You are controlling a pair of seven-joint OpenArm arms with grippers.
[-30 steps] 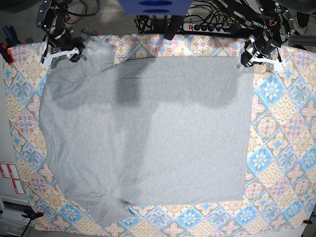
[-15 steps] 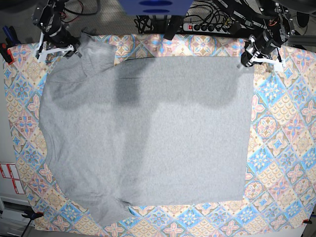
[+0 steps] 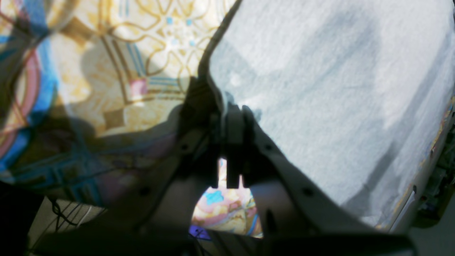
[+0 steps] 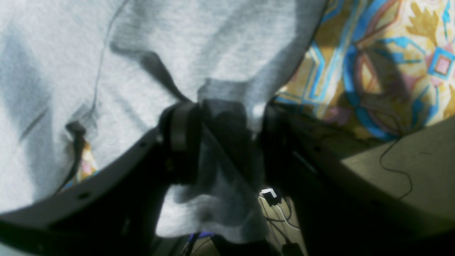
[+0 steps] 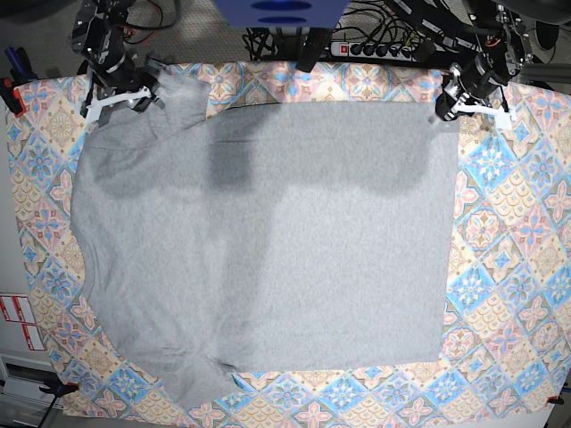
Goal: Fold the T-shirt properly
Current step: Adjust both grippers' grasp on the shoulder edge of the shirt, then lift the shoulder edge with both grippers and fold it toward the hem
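One corner of the T-shirt (image 5: 268, 232) I have hold of and another I am closing on, both at the far edge of the patterned tablecloth (image 5: 517, 267), the rest of the shirt lying flat across the middle of it. My left gripper (image 3: 233, 117) is pinched tight on the corner of the straight hem; in its wrist view the fingers meet at the fabric edge, but they are dark against the light and I cannot make out how much cloth sits between them. My right gripper (image 4: 220, 138) has a thick bunch of grey fabric between its half-open jaws, at the sleeve end of the shirt. Below the jaws a fold of cloth hangs down and hides whatever is under it. From the base view both grippers are small and partly lost among cables (image 5: 393, 36) at the table's far edge. No lettering is showing on the shirt's upper side.
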